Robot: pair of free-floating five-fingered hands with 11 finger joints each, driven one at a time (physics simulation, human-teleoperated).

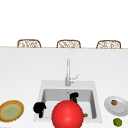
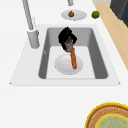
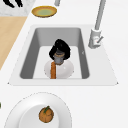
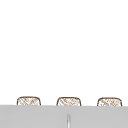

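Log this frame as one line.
right hand: shut on small grey can-like object, in sink | carrot: over white plate | left hand: idle at sink's left edge | lime: on counter

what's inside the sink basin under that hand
In the sink, a white plate lies on the floor with a carrot across it, under the right hand. The hand holds a grey can-like object beside the carrot's upper end.

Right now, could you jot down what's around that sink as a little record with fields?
Right hand: over the sink basin, fingers curled round a grey can-like object
Carrot: orange, lower end over a white plate in the basin
Left hand: at the sink's front left corner
Counter: yellow-rimmed plate at left; white dish and lime at right
Faucet: behind the basin
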